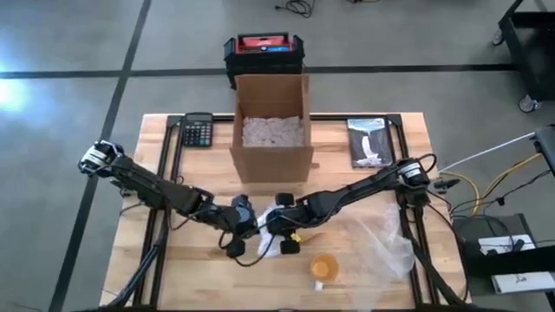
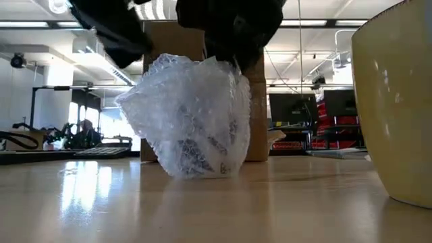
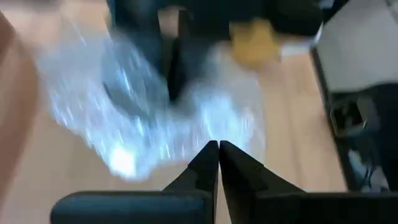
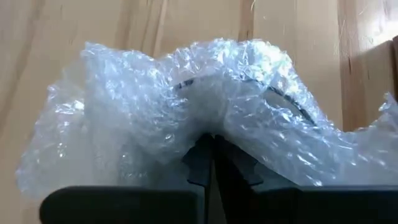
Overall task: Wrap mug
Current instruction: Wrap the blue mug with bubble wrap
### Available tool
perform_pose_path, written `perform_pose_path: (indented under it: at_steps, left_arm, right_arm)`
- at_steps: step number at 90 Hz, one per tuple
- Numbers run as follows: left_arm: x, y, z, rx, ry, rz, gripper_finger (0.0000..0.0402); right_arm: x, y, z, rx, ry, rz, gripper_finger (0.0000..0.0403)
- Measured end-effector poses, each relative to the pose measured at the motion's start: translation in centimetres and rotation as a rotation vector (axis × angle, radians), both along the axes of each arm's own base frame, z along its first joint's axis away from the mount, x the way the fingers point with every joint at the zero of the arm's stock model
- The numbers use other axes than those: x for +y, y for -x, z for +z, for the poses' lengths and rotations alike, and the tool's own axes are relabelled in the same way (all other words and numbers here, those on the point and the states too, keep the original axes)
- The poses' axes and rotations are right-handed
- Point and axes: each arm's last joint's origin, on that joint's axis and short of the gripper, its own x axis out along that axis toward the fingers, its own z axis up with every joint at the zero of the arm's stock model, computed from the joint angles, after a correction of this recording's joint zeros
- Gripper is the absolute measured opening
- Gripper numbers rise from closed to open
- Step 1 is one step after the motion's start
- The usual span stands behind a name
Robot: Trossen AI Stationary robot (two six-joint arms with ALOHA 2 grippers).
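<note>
Nearest us, a glossy yellow mug [image 2: 398, 108] curves smoothly. Beyond it stands our crinkled bubble-wrap bundle [image 2: 192, 118], a mug's rim faint inside. We see the right gripper [image 4: 208, 146] pinching its top fold, and the left gripper [image 3: 218, 148], fingers together, just beside it.

I'm working in what looks like a lab or workshop — bare grey concrete floor [image 1: 69, 52] marked with dark tape lines, a wooden workbench [image 1: 156, 139] on a black metal frame, loose cables [image 1: 494, 186] trailing off its right side. Across the table I see ceiling strip lights [image 2: 30, 25] and dark equipment racks [image 2: 337, 115] — and a person [image 2: 86, 131] seated at a far bench.
</note>
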Motion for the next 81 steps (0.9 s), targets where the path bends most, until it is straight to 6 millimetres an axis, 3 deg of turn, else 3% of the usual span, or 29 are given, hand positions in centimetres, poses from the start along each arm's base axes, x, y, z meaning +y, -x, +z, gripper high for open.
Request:
perform_pose_path:
  at_steps: [10,23,50,68,81]
  left_arm:
    - [-1.1,0.0,-2.1,0.021,0.041,-0.083,0.0002]
    - [-1.5,-1.2,-4.4,-0.005,-0.007,-0.062,0.0001]
    - [-1.0,-3.0,-0.7,-0.213,-0.154,-0.065,0.0001]
    - [0.8,-3.7,-2.2,-0.168,-0.187,0.028,0.0000]
    - [0.9,-4.2,-3.2,-0.153,-0.174,0.044,0.0001]
  right_arm:
    - [0.0,0.0,0.1,-0.003,-0.001,0.000,0.0007]
    - [0.0,-0.1,0.1,-0.014,-0.002,0.004,0.0007]
    - [0.0,-0.2,0.1,-0.022,-0.002,0.009,0.0007]
    - [0.1,-0.2,0.1,-0.023,-0.004,0.011,0.0007]
    - [0.1,0.0,0.7,-0.008,-0.002,0.019,0.0007]
